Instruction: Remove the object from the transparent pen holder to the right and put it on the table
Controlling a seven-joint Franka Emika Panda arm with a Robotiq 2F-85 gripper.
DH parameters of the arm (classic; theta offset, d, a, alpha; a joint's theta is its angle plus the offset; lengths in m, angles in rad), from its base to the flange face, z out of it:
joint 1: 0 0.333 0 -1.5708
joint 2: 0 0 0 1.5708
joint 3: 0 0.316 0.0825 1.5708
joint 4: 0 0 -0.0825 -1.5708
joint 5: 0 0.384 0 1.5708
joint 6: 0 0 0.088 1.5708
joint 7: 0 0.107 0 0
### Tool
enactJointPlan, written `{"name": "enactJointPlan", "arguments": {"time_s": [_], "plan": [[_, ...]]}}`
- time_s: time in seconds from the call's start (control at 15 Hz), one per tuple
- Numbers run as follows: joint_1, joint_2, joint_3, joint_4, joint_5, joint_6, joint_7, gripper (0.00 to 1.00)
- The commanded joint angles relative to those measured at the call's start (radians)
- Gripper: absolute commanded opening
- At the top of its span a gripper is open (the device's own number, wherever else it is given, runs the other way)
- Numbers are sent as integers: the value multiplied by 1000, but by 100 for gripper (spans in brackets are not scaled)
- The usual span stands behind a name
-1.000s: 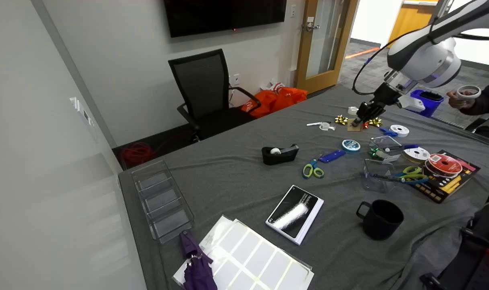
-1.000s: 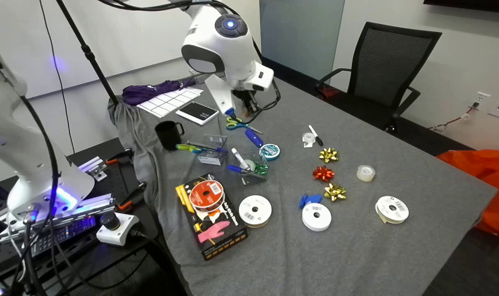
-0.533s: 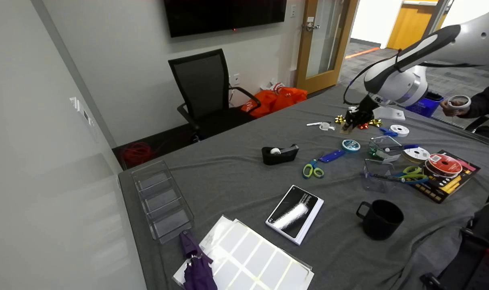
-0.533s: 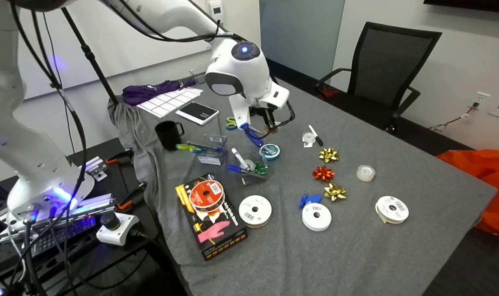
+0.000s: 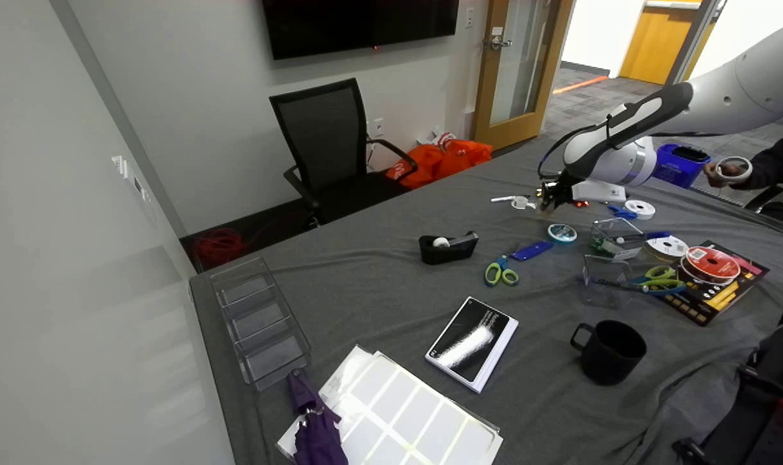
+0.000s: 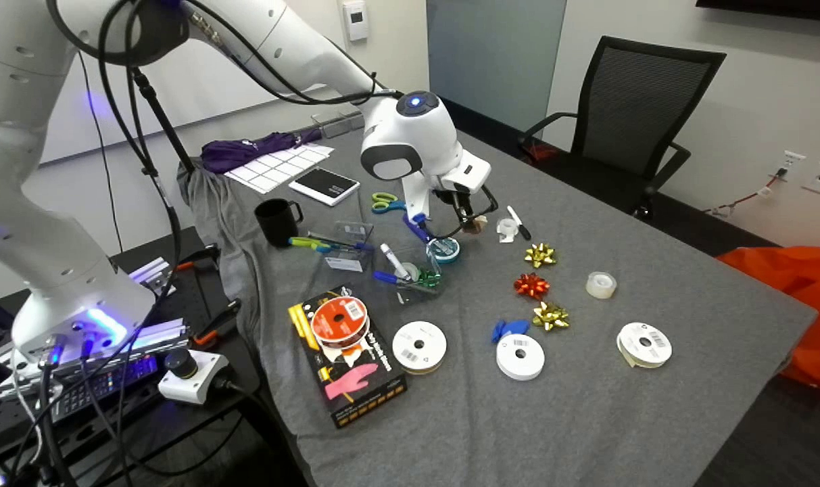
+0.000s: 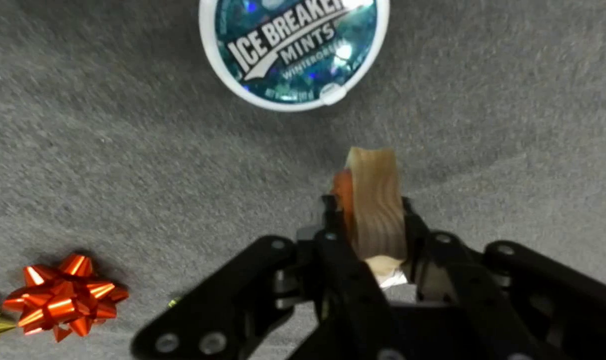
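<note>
I have the claw (image 7: 369,215) clenched around a small tan piece (image 7: 378,200) with a wood-like grain, pressing it from both sides. A strip of orange (image 7: 344,192) shows along its left flank in the wrist view; whether it belongs to the piece or to the claw I cannot tell. The piece is over the grey-covered bench (image 6: 585,419); whether the two touch I cannot make out. A round mint tin (image 7: 295,50) lies near it, label up, while a red bow (image 7: 65,297) sits well apart, towards the lower left of the wrist view.

In an exterior view I see a white-and-black pen (image 6: 519,223) beside a small tape roll (image 6: 506,233), both near the claw. A clear pen holder (image 6: 413,292) is just beside the tin, with a white marker (image 6: 394,260) and a blue pen (image 6: 384,277) sticking out of it and a green bow (image 6: 428,276) within its outline. Near it, towards the black mug (image 6: 277,222), is another clear holder (image 6: 345,262), which carries green-and-blue scissors (image 6: 311,244). Which clear holder the task means I cannot tell from here. A red ribbon spool (image 6: 340,321) lies on a black box (image 6: 369,402) near both holders. In both exterior views loose scissors (image 5: 502,261) lie beside a blue tool (image 5: 532,250), between the tin and a flat black-topped item (image 5: 474,339). In an exterior view a clear divided tray (image 5: 259,326) lies by the bench's edge, well apart from the claw.
</note>
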Motion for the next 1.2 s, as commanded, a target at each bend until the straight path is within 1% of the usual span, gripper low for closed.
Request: {"name": "enactJointPlan", "arguments": {"time_s": [0.0,0.07,0.27,0.33,0.47,0.53,0.6,1.13], "plan": [[-14,61,12,60,-74,82,57,53],[-10,68,5,65,-95,93,72,54],[-6,85,-7,68,-151,114,106,73],[-6,89,-9,68,-165,118,114,81],[-7,91,-11,69,-185,118,126,95],[-7,91,-12,70,-192,117,131,99],[-8,92,-12,70,-198,115,135,100],[-30,61,14,48,-209,98,120,100]]}}
